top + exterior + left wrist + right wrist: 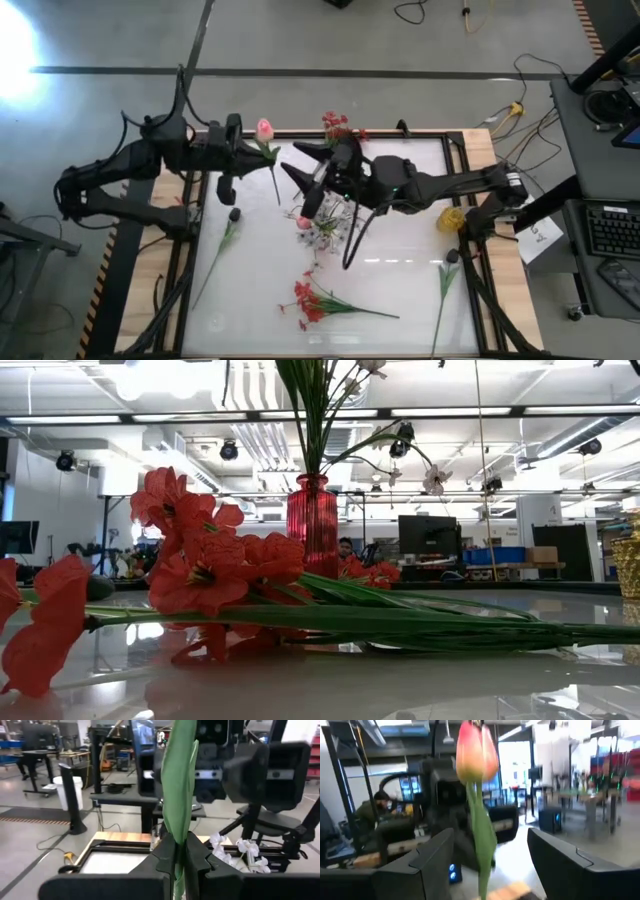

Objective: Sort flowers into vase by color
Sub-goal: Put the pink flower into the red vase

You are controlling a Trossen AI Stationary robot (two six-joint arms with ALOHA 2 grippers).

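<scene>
Red-blossom spray: lying flat on the white worktop at its near edge, stalks running sideways. Red vase: mid-worktop, holding green stems. Pink bud: held upright at the far side, its stalk clenched in the left gripper. Right gripper: fingers spread just short of the pink bud's stalk, not touching it.

We see the tulip in the left claw, in front of the right claw's fingers; a spray lies on the desk below.
</scene>
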